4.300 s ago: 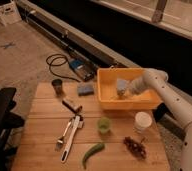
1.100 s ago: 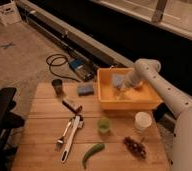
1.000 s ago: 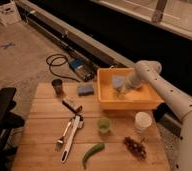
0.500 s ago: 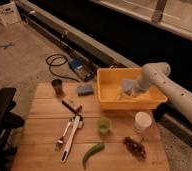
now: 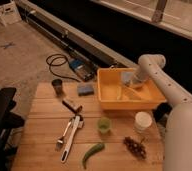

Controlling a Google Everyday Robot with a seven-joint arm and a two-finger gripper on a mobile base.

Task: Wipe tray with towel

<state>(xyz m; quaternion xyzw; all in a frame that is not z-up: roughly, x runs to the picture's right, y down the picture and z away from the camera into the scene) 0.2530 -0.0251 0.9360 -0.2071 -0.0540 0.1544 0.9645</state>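
Wooden desk (image 5: 44, 131) carrying the yellow tray (image 5: 109, 99) at its far right.
Camera view: the end effector (image 5: 129, 81) reaches down inside the tray, with the grey-blue towel (image 5: 125, 78) at its tip against the tray's inside; whether its fingers are closed on the cloth I cannot tell. A blue sponge (image 5: 85, 89) lies just beside the tray's left wall.

Counted: one tray (image 5: 109, 95) with one towel (image 5: 126, 78) under one tool (image 5: 130, 83), three cups (image 5: 104, 125), one sponge (image 5: 85, 89), one pepper (image 5: 92, 153).
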